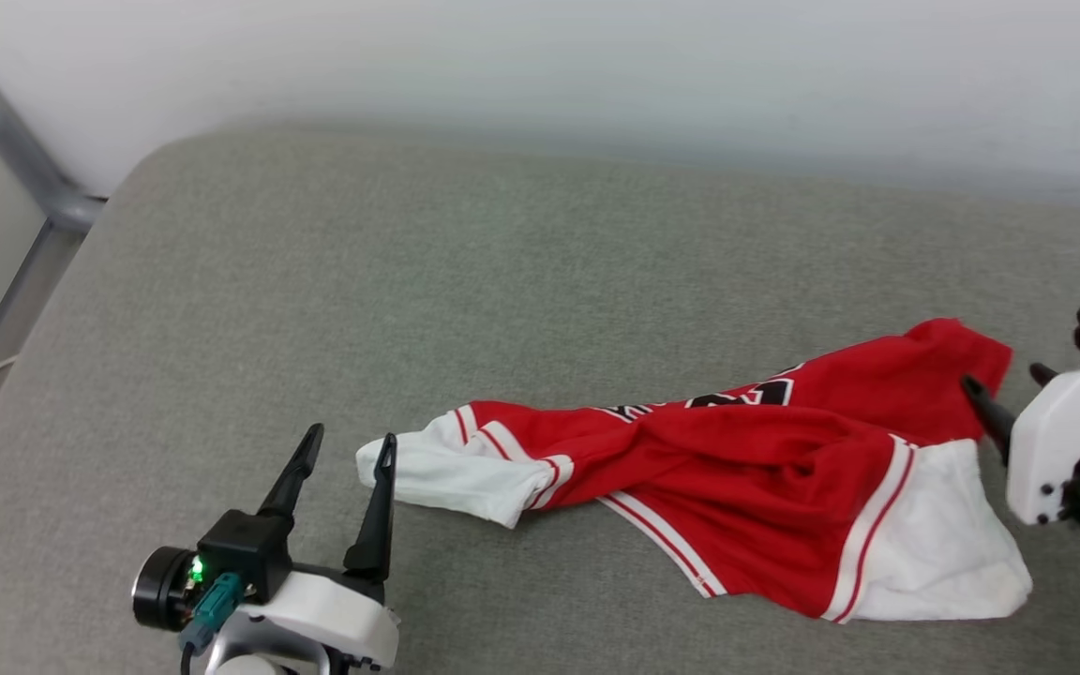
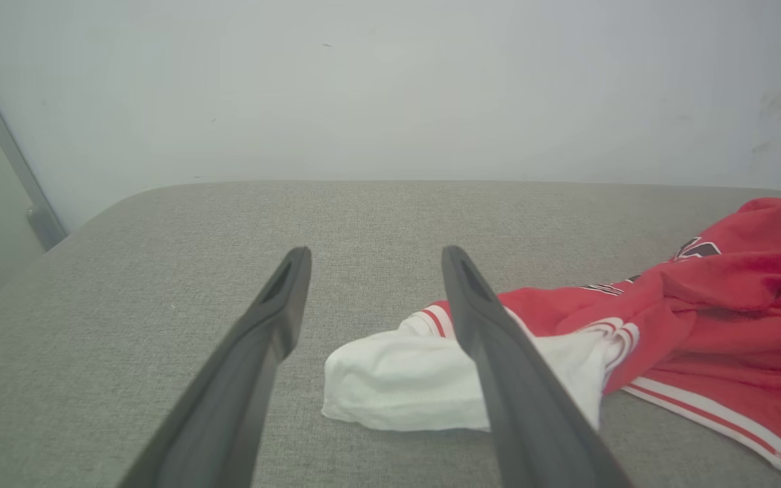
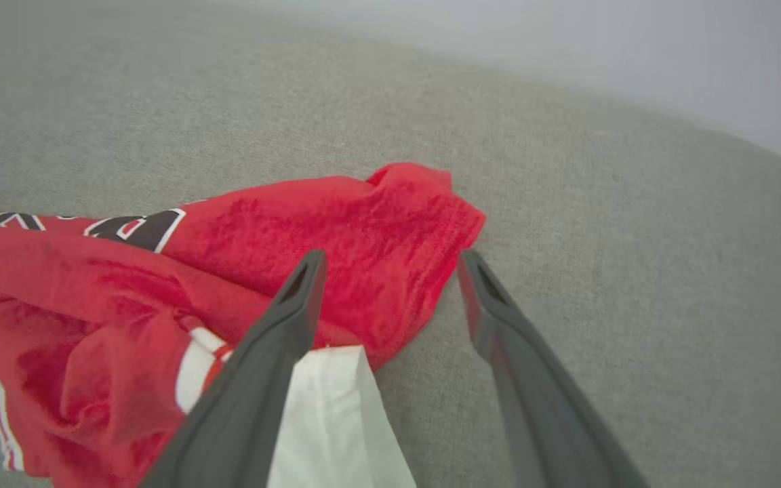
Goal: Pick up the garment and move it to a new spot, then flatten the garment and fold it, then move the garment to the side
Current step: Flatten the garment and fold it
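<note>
Garment (image 1: 737,469) lies crumpled in a long heap on the grey fabric cushion (image 1: 409,262), red body bunched, a white sleeve at each end. Pale wall (image 1: 596,66) behind the garment's far side; grey metal rail (image 1: 29,159) well off past its left end.

Left claw (image 1: 352,434): fingers apart, nothing between them, just beside the garment's left white sleeve. From the left wrist, the claw (image 2: 375,251) has its right finger crossing in front of that sleeve, left finger over bare cushion (contact with the cloth: cannot tell).

Right claw (image 1: 1003,375): fingers apart, at the garment's right red corner, above the other white sleeve.

Head view gives the garment's full length and striped trim along its near hem. Right wrist view adds the close detail: claw (image 3: 392,256) straddling the corner's edge, left finger over garment (image 3: 336,230), right finger over cushion, and black white-edged lettering part-hidden in a fold. Left wrist view shows the garment (image 2: 702,325) rising in a ridge toward its right.
</note>
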{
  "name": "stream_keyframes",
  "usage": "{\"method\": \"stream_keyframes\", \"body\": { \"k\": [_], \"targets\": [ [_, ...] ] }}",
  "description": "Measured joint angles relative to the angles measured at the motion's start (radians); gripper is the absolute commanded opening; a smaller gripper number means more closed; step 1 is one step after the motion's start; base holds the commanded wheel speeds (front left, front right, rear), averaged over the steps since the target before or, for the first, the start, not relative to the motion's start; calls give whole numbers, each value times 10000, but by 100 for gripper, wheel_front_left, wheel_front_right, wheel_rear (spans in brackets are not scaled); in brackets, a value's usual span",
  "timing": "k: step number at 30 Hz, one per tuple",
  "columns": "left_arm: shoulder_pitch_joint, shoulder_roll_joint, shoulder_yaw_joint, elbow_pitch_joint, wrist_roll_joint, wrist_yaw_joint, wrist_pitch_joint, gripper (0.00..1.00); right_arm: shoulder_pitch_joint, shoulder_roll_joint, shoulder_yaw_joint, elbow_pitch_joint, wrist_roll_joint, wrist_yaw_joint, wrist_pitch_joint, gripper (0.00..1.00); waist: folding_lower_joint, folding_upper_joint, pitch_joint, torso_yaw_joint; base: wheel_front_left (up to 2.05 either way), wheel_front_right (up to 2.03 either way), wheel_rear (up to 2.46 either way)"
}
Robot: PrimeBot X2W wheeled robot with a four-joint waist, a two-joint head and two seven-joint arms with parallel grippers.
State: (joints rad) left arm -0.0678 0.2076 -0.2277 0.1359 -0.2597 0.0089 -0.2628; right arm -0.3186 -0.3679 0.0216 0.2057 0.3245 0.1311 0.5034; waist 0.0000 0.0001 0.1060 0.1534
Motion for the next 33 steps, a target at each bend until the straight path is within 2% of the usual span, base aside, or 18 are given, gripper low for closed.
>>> {"method": "stream_keyframes", "body": {
  "k": [4, 6, 11, 21, 22, 23, 28, 33],
  "targets": [
    [-209, -205, -119, 12, 50, -105, -2, 100, -732, -288, -328, 1037, -334, 2, 1659, 100, 0, 0, 319, 399, 0, 0, 0],
    [-247, -282, -203, 113, 107, -184, -2, 100, -933, -408, -418, 1429, -493, 0, 2094, 100, 0, 0, 469, 620, 0, 0, 0],
    [-430, -412, -222, 222, 184, -318, -2, 100, -1377, -426, -932, 2343, -669, 2, 2140, 100, 1, 0, 864, 1131, 0, 0, 0],
    [-595, -662, -167, 278, 349, -527, -2, 100, -1524, -416, -890, 3296, -472, 0, 1463, 100, 1, 0, 1545, 1808, 0, 0, 0],
    [-594, -704, -142, 293, 345, -531, -2, 100, -1524, -443, -792, 3342, -470, -2, 1381, 33, 0, 0, 1577, 1846, 0, 0, 0],
    [-593, -729, -105, 303, 341, -537, -2, 100, -1522, -468, -706, 3356, -447, -2, 1281, 0, 0, 0, 1598, 1870, 0, 0, 0],
    [-445, -704, 100, 430, 385, -579, -2, 100, -1487, -347, -293, 3242, -84, -2, 485, 0, 0, -1, 1403, 1781, 0, 0, 0],
    [-283, -629, 270, 489, 443, -621, -2, 100, -1325, -221, 48, 2516, 339, 2, -295, 0, 0, -1, 916, 1503, 0, 0, 0]
  ]
}}
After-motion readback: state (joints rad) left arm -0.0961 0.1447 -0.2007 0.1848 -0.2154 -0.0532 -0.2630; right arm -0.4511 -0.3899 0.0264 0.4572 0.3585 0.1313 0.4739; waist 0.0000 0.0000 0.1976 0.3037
